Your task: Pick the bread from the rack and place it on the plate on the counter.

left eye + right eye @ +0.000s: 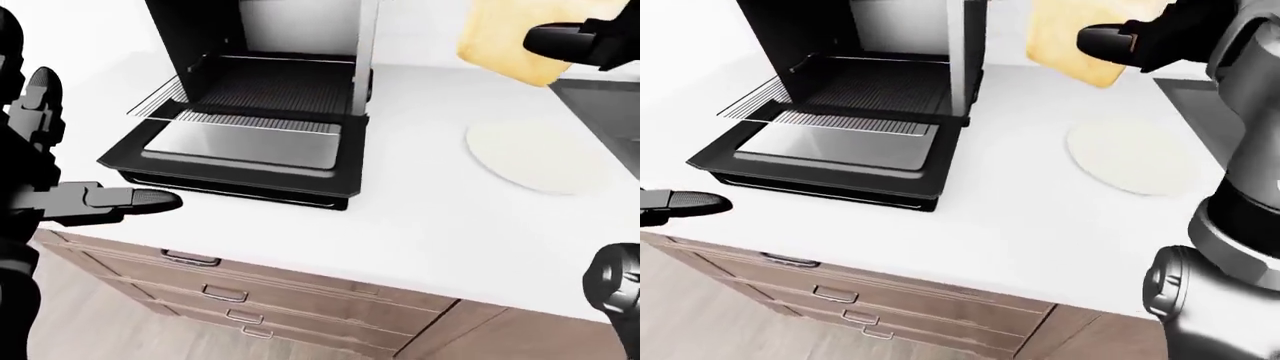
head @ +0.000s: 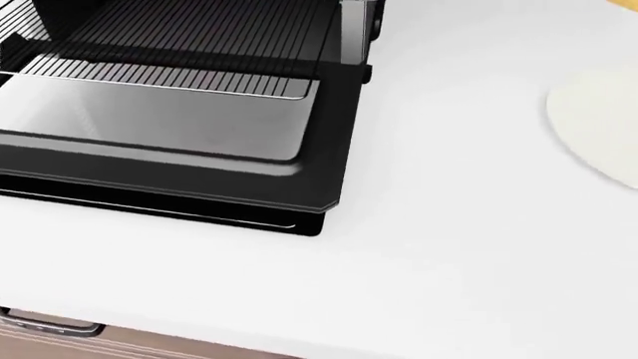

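The bread (image 1: 1068, 36), a tan slice, hangs in the air at the top of the right-eye view, above and to the left of the plate. My right hand (image 1: 1108, 41) is shut on its right edge; it also shows in the left-eye view (image 1: 548, 40). The round white plate (image 1: 530, 155) lies on the white counter (image 1: 420, 217), right of the toaster oven, and is bare. The wire rack (image 1: 250, 120) sticks out of the oven with nothing on it. My left hand (image 1: 120, 199) is open and empty, low at the left by the counter's edge.
The black toaster oven (image 1: 260, 45) stands at the left with its door (image 1: 235, 154) folded down flat on the counter. A dark sink (image 1: 605, 105) lies at the right edge. Wooden drawers with handles (image 1: 225, 294) run below the counter.
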Controlling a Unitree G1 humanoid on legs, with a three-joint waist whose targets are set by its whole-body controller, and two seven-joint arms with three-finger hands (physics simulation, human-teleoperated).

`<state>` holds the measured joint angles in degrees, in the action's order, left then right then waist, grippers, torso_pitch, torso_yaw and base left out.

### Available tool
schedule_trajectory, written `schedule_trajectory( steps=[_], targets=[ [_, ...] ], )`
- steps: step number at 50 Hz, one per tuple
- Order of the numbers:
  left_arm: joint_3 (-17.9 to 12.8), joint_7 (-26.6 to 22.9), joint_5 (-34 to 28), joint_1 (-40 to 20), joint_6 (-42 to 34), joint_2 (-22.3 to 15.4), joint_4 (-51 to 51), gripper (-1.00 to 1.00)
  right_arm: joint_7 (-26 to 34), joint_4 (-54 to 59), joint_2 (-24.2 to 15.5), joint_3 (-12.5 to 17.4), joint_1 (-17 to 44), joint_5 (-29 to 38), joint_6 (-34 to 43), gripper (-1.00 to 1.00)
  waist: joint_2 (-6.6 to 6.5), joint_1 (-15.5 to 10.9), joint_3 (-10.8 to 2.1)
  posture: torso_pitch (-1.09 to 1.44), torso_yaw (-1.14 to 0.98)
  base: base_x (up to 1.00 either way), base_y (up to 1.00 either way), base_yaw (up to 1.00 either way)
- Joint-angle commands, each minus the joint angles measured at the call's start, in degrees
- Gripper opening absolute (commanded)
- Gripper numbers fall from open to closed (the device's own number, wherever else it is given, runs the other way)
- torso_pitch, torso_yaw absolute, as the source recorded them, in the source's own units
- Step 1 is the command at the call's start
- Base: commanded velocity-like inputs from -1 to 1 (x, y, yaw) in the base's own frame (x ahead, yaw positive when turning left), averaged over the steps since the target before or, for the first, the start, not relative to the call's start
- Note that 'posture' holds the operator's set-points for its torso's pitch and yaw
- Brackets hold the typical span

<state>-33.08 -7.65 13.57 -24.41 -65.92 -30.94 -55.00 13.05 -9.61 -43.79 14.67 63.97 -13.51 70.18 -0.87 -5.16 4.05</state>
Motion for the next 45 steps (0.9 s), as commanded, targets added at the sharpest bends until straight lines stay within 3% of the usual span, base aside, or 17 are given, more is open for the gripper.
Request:
schedule_trajectory(
  steps=[1,9,16,21,45],
  targets=[
    [-0.8,0.2,-0.4,-0.8,1.7,-0.8,-0.9,1.00,-1.3,1.3,-0.1,0.8,0.1,3.8,-5.1,-1.00,-0.09,0.6,-1.21,0.00,0.00,0.00,0.00,0.00],
    [-1.2,0.2,-0.4,-1.0,1.5,-0.3,-1.2,1.00,-2.6,12.7,3.5,-1.6,1.3,13.4,-14.4,-1.00,-0.38,3.9,-1.50,0.00,0.00,0.00,0.00,0.00],
    [-1.4,1.2,1.0,-2.1,1.1,-0.8,-0.9,1.00,-3.4,27.6,8.5,-3.4,5.6,18.3,-25.4,-1.00,-0.77,5.3,-1.64,0.00,0.00,0.00,0.00,0.00],
    [-1.9,1.6,1.9,-1.3,1.7,-0.6,-0.8,1.00,-7.4,40.1,10.4,-3.6,9.0,20.6,-33.8,-1.00,-0.87,5.6,-1.86,0.00,0.00,0.00,0.00,0.00],
    [-2.0,2.3,2.6,-0.2,2.3,-0.9,-0.7,1.00,-17.7,55.2,7.0,-2.4,4.0,25.8,-41.9,-1.00,-0.08,5.1,-2.18,0.00,0.00,0.00,0.00,0.00]
  ],
)
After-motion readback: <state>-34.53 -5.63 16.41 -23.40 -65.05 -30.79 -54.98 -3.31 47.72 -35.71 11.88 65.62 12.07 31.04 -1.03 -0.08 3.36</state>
